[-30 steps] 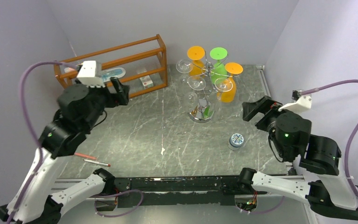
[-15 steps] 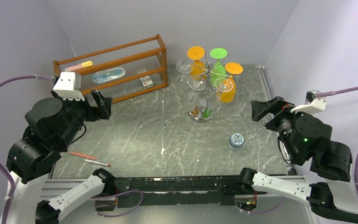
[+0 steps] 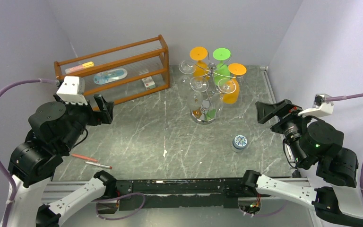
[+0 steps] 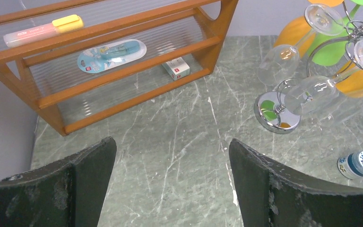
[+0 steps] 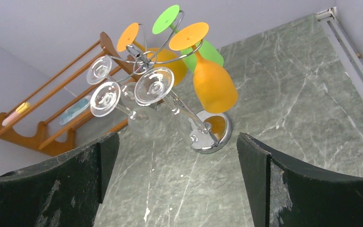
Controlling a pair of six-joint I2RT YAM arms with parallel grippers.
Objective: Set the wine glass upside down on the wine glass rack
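Tabletop, wine glass rack toward far edge

Orange-brown wooden shelf stands far left on the green marble table. It holds a highlighter, a blister pack and a small box. A patterned-lid jar stands near right. A red pen and a white pen lie near left.

- Top external: high behind both arm bases, looks down on the whole table
- Left wrist: high above the table, faces the wooden shelf
- Right wrist: high, rolled view, faces the wine glass rack
- All three views share rack and shelf
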